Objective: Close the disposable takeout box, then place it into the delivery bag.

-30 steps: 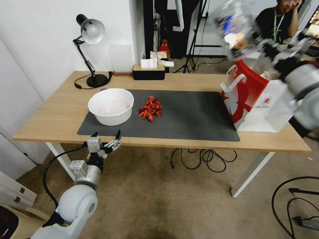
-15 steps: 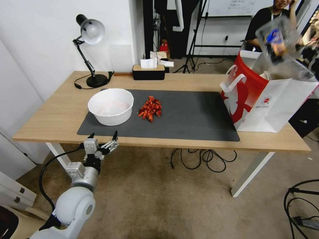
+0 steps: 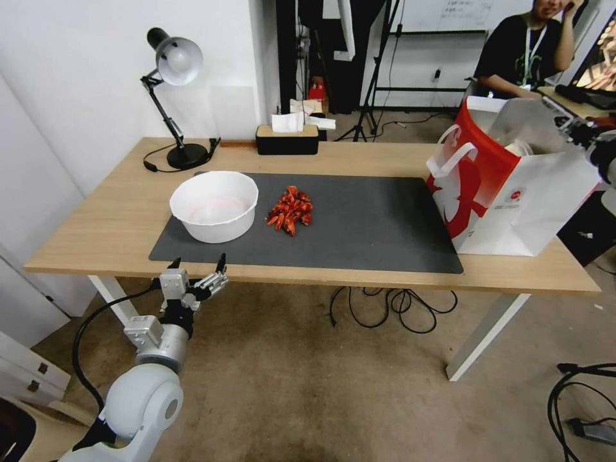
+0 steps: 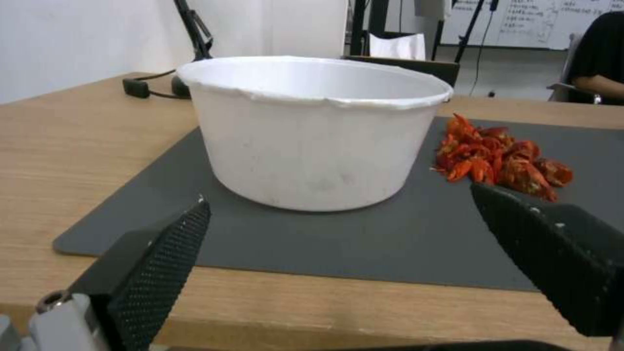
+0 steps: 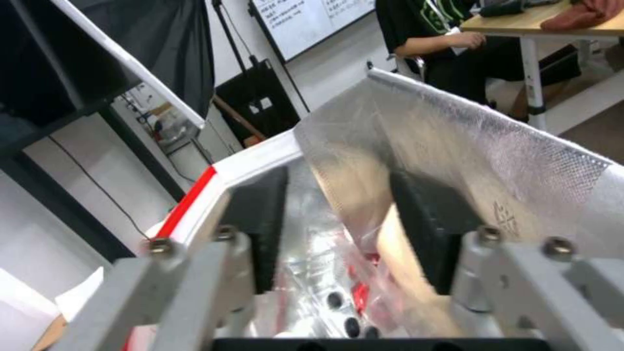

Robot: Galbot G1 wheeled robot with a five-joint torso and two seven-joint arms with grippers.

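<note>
Red-and-white paper, the delivery bag stands upright at the right end of the wooden table, its silver foil lining open to the top. The right gripper is above the bag's mouth at its far right side, jaws apart with clear plastic between them; inside the bag below, dark round bits and something red show through plastic, likely the disposable takeout box, though whether the pads press it cannot be told. The left gripper hovers just off the table's near edge toward the left end, jaws spread and empty. A dark mat covers the table's middle. On it sit a round white bowl and, beside it, a pile of red crayfish.
</note>
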